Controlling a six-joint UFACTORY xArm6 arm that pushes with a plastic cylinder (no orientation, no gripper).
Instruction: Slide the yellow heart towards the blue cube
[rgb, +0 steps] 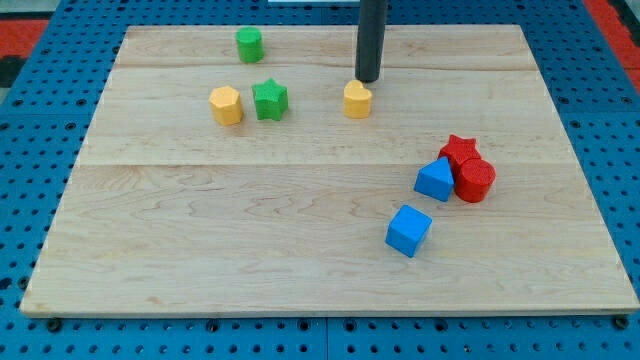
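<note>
The yellow heart (357, 99) lies on the wooden board (200, 240) in the upper middle of the view. My tip (368, 80) stands just above and slightly right of it, touching or nearly touching its top edge. The blue cube (408, 230) lies toward the view's lower right, well below the heart and a little to its right.
A yellow hexagonal block (226, 104) and a green star (269, 99) lie left of the heart. A green cylinder-like block (249, 44) sits near the top. A blue triangular block (435, 180), a red star (459, 150) and a red cylinder (474, 181) cluster above the cube.
</note>
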